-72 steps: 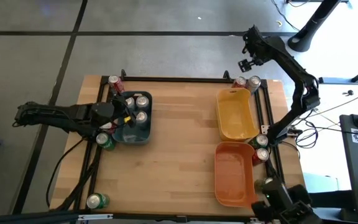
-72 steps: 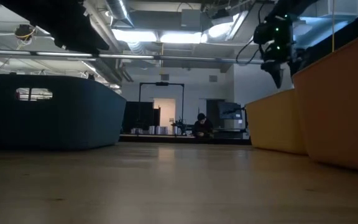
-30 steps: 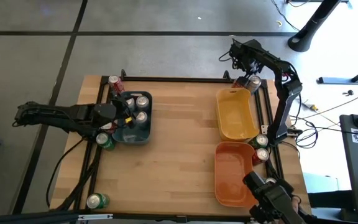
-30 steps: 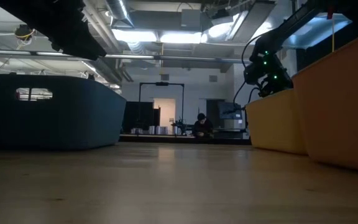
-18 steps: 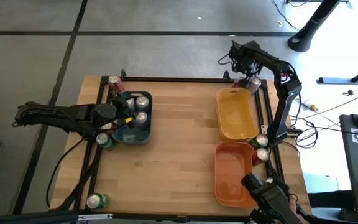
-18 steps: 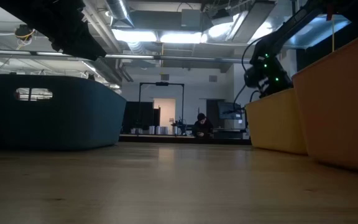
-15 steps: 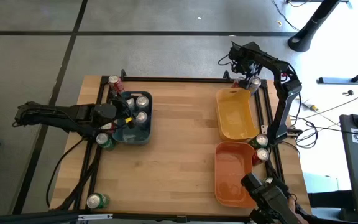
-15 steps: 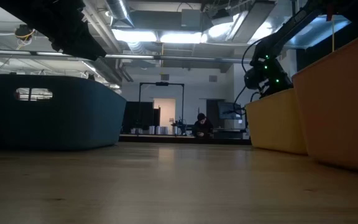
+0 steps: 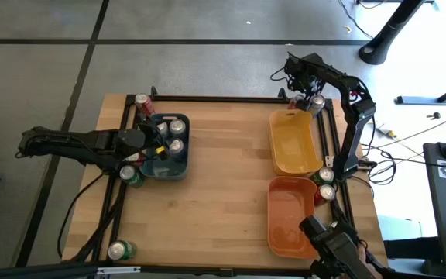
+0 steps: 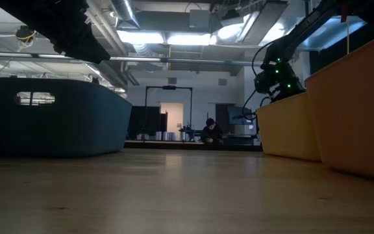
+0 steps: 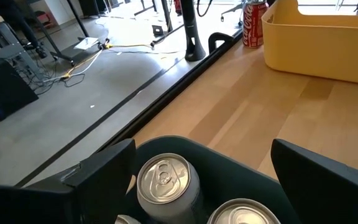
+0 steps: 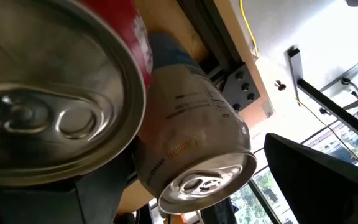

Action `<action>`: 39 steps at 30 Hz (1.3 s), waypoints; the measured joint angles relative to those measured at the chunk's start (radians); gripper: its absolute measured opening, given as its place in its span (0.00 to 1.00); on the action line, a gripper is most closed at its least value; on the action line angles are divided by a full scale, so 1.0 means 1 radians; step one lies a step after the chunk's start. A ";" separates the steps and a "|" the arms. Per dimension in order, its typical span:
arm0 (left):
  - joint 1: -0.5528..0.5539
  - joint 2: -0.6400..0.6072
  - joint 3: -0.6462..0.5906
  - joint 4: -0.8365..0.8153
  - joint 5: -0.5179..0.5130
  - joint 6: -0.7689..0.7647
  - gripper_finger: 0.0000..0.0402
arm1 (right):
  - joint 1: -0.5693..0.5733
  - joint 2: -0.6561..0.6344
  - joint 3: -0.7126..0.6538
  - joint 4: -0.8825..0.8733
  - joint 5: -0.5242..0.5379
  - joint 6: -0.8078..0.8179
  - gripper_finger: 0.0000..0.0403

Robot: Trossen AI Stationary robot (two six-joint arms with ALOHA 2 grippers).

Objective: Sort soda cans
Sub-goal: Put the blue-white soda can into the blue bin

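Note:
My right gripper (image 9: 309, 94) hangs open over the table's far right corner, pointing steeply down at two soda cans. In the right wrist view a silver can (image 12: 194, 149) stands between its fingers, and a red can (image 12: 55, 81) sits close beside it. I cannot tell whether a finger touches either can. My left gripper (image 9: 157, 143) waits open above the blue-grey bin (image 9: 165, 169), which holds silver cans (image 11: 164, 180). Loose cans stand on the table: a red one (image 9: 142, 101) at the far left, green ones (image 9: 132, 176) (image 9: 120, 250) at the left, and two (image 9: 325, 184) by the right rail.
A yellow bin (image 9: 293, 147) and an orange bin (image 9: 289, 221) stand along the right side, the yellow one just near of the right gripper. A black rail (image 9: 223, 98) frames the tabletop. Bare wood (image 9: 223, 178) lies between the bins. A person (image 10: 208, 132) is far off in the room.
My right gripper has come down and turned a good way while staying over the two cans at the far right corner. The black arm at the near right corner has moved too.

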 joint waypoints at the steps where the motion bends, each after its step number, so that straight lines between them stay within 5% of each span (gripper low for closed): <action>1: 0.000 0.000 0.000 0.000 0.000 0.000 0.90 | 0.000 0.000 0.000 0.000 0.001 0.000 0.87; 18: 0.000 0.000 0.000 -0.020 0.000 0.000 0.90 | 0.015 0.000 0.001 -0.003 0.039 -0.022 0.48; 28: 0.000 0.000 0.000 -0.019 0.000 0.001 0.90 | 0.014 0.000 0.000 0.004 0.022 -0.016 0.54; 39: 0.000 0.000 0.000 -0.019 0.000 0.004 0.90 | 0.033 0.001 -0.001 -0.042 0.092 0.032 0.78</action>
